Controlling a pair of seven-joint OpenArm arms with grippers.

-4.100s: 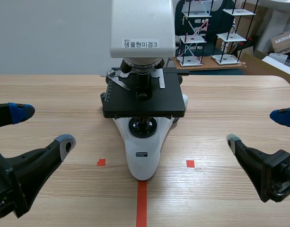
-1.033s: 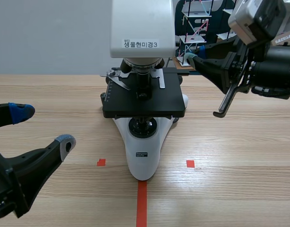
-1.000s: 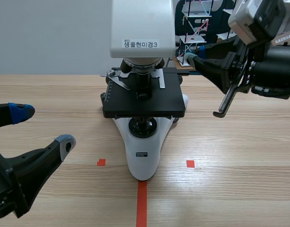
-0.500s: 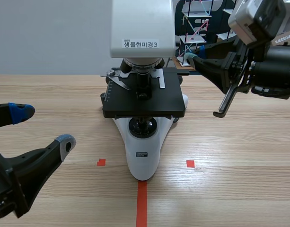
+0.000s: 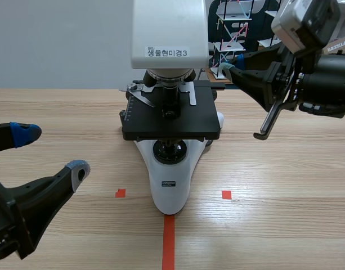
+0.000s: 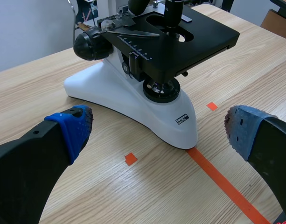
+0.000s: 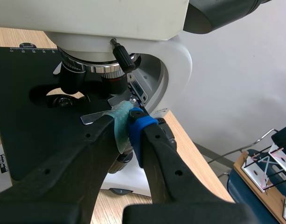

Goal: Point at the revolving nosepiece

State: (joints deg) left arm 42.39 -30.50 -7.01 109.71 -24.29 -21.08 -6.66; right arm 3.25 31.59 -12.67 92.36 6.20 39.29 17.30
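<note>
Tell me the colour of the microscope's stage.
Black. The stage shows best in the left wrist view, sitting above the white base.

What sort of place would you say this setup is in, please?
Probably a lab or teaching workroom, though I can't be sure: a labelled microscope stands on a wooden table marked with orange-red tape, and tiered stick-frame models and cardboard boxes sit behind it.

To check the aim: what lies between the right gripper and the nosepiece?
An objective lens hangs between right gripper and nosepiece, per right wrist view.
</note>
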